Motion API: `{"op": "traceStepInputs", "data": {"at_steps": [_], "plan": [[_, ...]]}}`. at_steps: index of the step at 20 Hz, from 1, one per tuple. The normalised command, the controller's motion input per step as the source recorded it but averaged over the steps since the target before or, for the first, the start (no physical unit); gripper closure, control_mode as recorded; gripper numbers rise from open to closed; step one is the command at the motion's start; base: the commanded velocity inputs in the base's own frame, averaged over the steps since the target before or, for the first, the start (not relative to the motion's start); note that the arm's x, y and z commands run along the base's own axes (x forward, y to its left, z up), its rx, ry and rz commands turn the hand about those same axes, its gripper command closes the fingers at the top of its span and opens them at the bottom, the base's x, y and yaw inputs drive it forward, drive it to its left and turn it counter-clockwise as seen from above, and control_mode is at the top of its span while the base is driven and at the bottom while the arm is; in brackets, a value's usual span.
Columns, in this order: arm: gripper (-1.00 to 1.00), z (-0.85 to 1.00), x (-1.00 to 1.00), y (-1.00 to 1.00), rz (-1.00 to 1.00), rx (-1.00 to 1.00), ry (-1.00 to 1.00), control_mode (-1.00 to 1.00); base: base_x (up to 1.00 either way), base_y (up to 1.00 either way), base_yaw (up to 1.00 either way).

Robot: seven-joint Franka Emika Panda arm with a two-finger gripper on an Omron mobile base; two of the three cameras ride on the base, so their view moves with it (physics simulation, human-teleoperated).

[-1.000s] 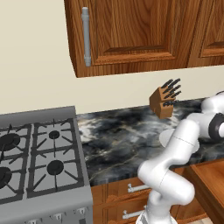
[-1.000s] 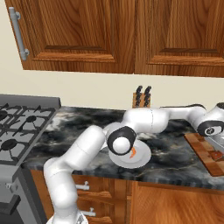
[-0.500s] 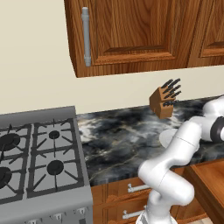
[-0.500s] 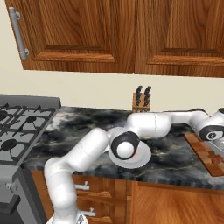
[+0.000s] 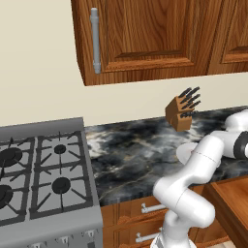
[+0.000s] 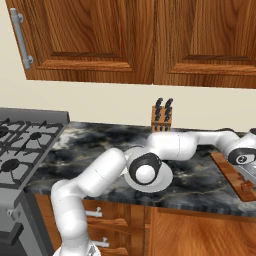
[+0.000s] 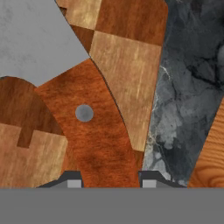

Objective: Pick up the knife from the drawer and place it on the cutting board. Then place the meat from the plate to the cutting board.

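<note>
In the hand view the knife (image 7: 87, 131) lies lengthwise under me, its reddish-brown handle with a silver rivet running down between my fingertips and its grey blade reaching to the upper left. My gripper (image 7: 111, 183) is shut on the handle, just over the block-patterned cutting board (image 7: 127, 83). In the right base view the gripper (image 6: 248, 175) hangs over the cutting board (image 6: 227, 170) at the counter's far right. The white plate (image 6: 162, 181) sits mid-counter, half covered by my elbow; the meat is hidden behind it. The open drawer (image 5: 232, 203) shows at the lower right.
A wooden knife block (image 6: 162, 120) with black-handled knives stands at the back wall. The gas stove (image 5: 38, 174) is on the left, wall cabinets (image 6: 125, 40) hang overhead. Dark marble counter (image 7: 183, 100) shows beside the board, closed drawers (image 5: 155, 208) below it.
My hand has lowered the knife toward the cutting board. The elbow has swung over the plate and now covers the orange meat that showed a second ago.
</note>
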Motion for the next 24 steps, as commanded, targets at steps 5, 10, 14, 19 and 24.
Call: {"op": "traceStepInputs", "data": {"at_steps": [5, 10, 14, 19, 24], "plan": [[1.0, -0.24, 0.07, 0.0, 0.0, 0.0, 0.0, -1.0, 0.0, 0.0, 0.0], [-1.0, -0.23, 0.08, 0.0, 0.0, 0.0, 0.0, -1.0, 0.0, 0.0, 0.0], [-1.0, -0.13, 0.01, 0.0, 0.0, 0.0, 0.0, -1.0, 0.0, 0.0, 0.0], [-1.0, -0.03, 0.0, 0.0, 0.0, 0.0, 0.0, -1.0, 0.0, 0.0, 0.0], [-1.0, 0.36, -0.29, 0.15, -0.02, -0.01, -0.02, -1.0, 0.0, 0.0, 0.0]]}}
